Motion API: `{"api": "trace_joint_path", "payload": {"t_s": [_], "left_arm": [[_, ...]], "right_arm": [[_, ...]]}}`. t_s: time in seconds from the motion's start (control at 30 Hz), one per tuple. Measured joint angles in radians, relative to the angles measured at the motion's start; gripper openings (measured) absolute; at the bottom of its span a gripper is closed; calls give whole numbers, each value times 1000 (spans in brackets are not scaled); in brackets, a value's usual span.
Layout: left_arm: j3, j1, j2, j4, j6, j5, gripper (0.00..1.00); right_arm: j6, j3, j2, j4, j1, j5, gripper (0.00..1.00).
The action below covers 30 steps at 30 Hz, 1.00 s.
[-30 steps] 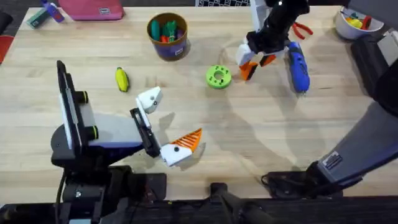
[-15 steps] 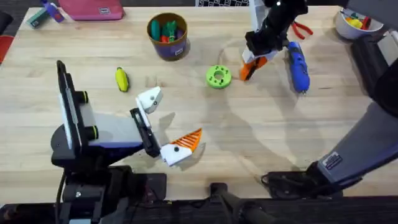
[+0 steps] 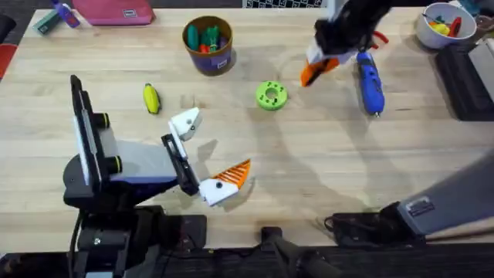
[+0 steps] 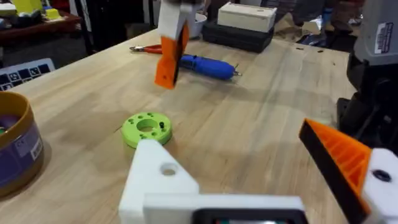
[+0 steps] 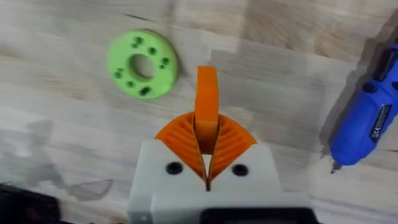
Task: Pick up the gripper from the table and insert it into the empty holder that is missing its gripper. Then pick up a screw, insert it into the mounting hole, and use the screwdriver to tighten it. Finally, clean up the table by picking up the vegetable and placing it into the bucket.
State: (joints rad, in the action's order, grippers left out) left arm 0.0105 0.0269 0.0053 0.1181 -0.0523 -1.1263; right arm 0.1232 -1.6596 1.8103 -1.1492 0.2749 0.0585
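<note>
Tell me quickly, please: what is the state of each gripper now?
Left gripper: open, holding nothing; one finger lacks its orange tip.
Right gripper: closed on the orange gripper tip, lifted above the table.

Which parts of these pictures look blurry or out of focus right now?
Overhead: the right gripper holding the gripper is motion-smeared, the table sharp. Left wrist: that same orange piece is blurred. Right wrist: crisp, with the green disc and screwdriver clear.

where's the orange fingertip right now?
Off the table: the orange fingertip is pinched in the right claw, held above the wood just right of centre near the top of the overhead view, between the green disc and the blue screwdriver.
</note>
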Motion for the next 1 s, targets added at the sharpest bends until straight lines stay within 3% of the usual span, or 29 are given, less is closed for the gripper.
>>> {"api": "trace_joint_path", "payload": {"t_s": [0.23,0.4,0.73,1.0], "left_arm": [[0,0,0,0,0,0,986],[0,0,0,0,0,0,986],[0,0,0,0,0,0,985],[0,0,0,0,0,0,986]], "right_arm": [[62,-1,-163,52,-1,146,10],[92,48,-212,223,-5,304,10],[256,438,-424,698,-80,698,10],[389,715,-415,1145,-142,1094,10]]}}
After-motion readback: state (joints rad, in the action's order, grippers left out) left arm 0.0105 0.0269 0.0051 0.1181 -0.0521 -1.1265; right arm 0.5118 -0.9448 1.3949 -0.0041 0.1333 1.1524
